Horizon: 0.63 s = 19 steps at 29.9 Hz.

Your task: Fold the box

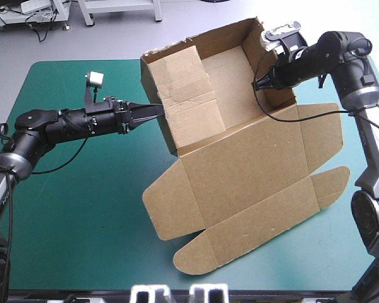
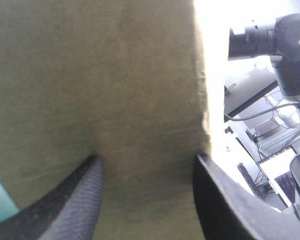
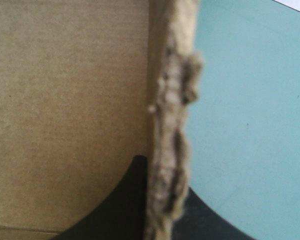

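No writing, label, brand mark or number can be read anywhere in this scene: the brown box [image 1: 240, 158] shows plain board on every visible face, and the teal-green cover [image 1: 69, 208] carries no print.

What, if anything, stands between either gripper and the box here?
Nothing visible does. The left gripper, fingers apart, sits right at the raised left wall of the box. The right gripper is shut on the edge of its raised right wall.
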{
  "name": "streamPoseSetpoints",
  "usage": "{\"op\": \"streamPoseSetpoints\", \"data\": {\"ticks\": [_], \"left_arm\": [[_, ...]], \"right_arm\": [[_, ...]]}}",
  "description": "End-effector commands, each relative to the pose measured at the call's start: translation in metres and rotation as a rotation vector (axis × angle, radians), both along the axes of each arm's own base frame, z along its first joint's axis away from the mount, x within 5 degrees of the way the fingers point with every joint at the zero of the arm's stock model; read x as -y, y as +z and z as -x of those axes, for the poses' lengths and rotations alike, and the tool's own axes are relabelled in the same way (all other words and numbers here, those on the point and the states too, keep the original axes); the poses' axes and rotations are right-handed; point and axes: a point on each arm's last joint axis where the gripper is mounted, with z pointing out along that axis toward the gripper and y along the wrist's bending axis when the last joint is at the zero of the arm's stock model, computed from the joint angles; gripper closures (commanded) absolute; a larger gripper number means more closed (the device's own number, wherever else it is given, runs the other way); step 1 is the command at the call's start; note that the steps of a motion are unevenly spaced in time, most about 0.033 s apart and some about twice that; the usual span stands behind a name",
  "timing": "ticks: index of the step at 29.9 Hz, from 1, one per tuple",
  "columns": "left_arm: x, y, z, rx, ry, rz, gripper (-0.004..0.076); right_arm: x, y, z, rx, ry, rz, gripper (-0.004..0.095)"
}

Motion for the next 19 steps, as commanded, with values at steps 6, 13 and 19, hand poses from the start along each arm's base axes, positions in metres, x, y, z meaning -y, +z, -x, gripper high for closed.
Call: {"op": "streamPoseSetpoints", "data": {"ticks": [6, 13, 19], "left_arm": [[0.004, 0.046, 0.015, 0.092, -0.086, 0.027, 0.0324], [-0.01, 0.047, -0.006, 0.026, 0.173, -0.233, 0.0324], [-0.008, 0.047, -0.009, 0.003, 0.249, -0.356, 0.0351]], "right_arm": [[-0.005, 0.032, 0.015, 0.11, -0.005, -0.076, 0.0925], [-0.006, 0.034, 0.013, 0.133, -0.034, -0.109, 0.0925], [-0.031, 0.028, 0.011, 0.138, 0.023, -0.116, 0.0925]]}}
